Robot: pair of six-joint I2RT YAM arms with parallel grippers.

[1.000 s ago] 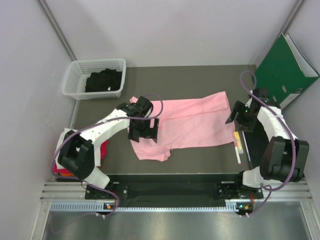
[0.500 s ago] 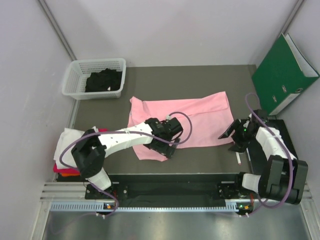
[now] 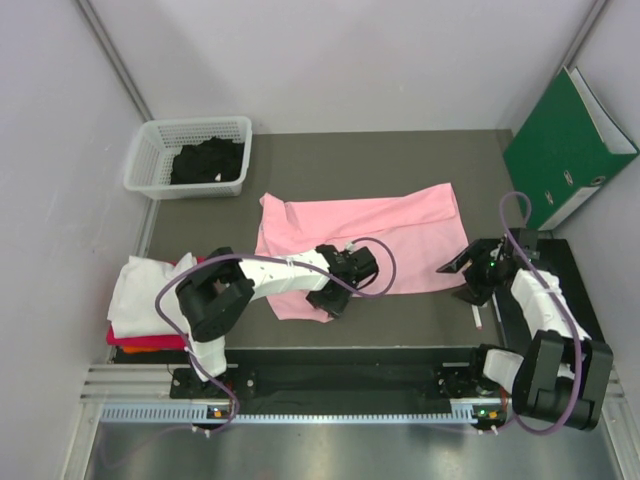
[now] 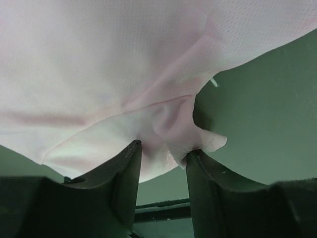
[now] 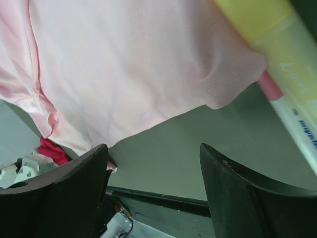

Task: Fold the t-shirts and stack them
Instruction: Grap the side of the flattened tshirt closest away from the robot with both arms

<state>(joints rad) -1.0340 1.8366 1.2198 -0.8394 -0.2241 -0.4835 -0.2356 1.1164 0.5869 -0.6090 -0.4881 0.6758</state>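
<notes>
A light pink t-shirt (image 3: 380,235) lies spread on the dark table, its hem toward the right. My left gripper (image 3: 332,300) is low at the shirt's near sleeve. In the left wrist view the bunched sleeve edge (image 4: 168,124) sits between the fingertips of that gripper (image 4: 163,148). The jaws are partly closed, with a gap still between them. My right gripper (image 3: 463,281) hangs open just off the shirt's near right corner (image 5: 233,84), nothing between its fingers (image 5: 94,168). Folded t-shirts (image 3: 140,295) are stacked at the left edge, white on top, red and orange beneath.
A white mesh basket (image 3: 150,170) at the back left holds a black shirt (image 3: 208,160). A green binder (image 3: 570,150) leans at the back right. A yellow marker (image 3: 477,312) and a white one with a pink-red end lie by my right gripper, close up in the right wrist view (image 5: 292,109).
My left arm swept from the shirt's left side to the near sleeve and its jaws narrowed around the fabric. My right gripper came toward the near edge, beside the shirt's corner.
</notes>
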